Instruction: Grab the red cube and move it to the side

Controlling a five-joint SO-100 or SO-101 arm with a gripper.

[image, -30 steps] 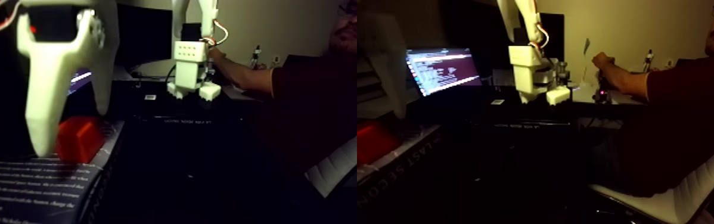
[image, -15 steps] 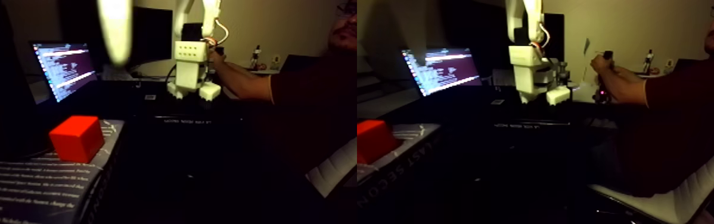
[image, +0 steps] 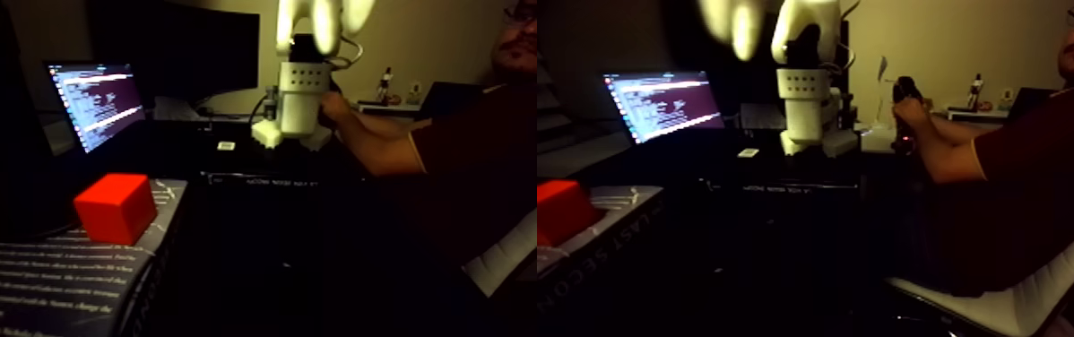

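Since the frame a second ago, when the white gripper stood low around the red cube at the left, the gripper (image: 322, 20) has risen to the top edge of the picture, and the cube has kept its place. In the left half of the fixed view the gripper shows as a blurred white shape at upper centre, above the arm's white base (image: 298, 103); in the right half it sits blurred at the upper left. Two pale finger shapes appear with a small gap between them, nothing held, but the blur is too heavy to tell how wide they stand.

The red cube (image: 115, 208) rests at the middle left of the left half, on the far end of a dark book (image: 42, 287) printed with white text that fills the lower left corner. Cube and gripper are well apart.

A laptop (image: 96, 100) with a lit screen stands at the upper left, behind the cube. A person in a dark red shirt (image: 1037, 170) sits at the right on a white chair (image: 1019, 300), one hand (image: 907, 109) raised on a small dark handle near the arm's base.
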